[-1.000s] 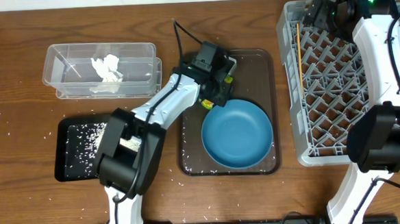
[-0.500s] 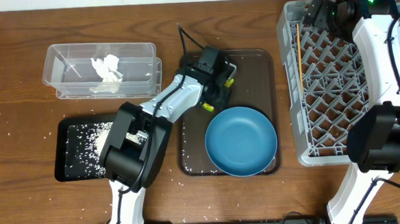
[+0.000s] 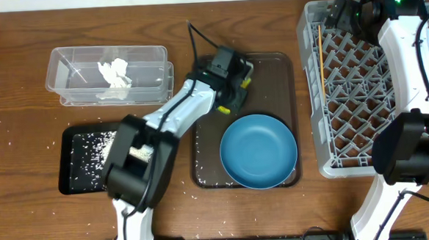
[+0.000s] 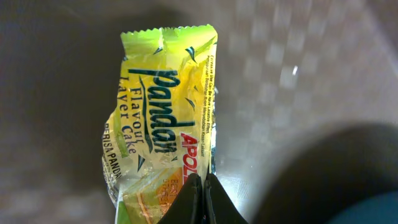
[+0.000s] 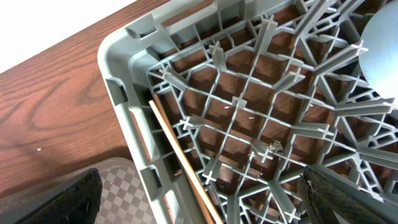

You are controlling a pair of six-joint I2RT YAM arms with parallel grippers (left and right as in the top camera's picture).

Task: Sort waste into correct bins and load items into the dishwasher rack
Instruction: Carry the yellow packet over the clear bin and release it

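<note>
Dark wood grain covers the worktop, and on the brown serving tray (image 3: 274, 73) near its middle the snack wrapper (image 4: 161, 124) is pinched at one end by the left gripper (image 4: 200, 196), its jaws closed tight on the foil. The step in hand is judged to be carrying this wrapper to the clear tub (image 3: 72, 65) toward the far left corner, where white paper (image 3: 114, 72) already lies. A straight lift is advised before any sideways travel, so that the tray's raised rim and the dark blue bowl (image 3: 258, 151) just beside are cleared. Open wood is left between tray and tub; the black tray (image 3: 67, 179), strewn with rice (image 3: 91, 152), sits nearer the front edge and should be passed by. The right gripper (image 5: 208, 199) is held wide open and empty over the dishwasher rack (image 3: 312, 93) by the right edge, above a chopstick (image 5: 180, 158) lying along its wall
</note>
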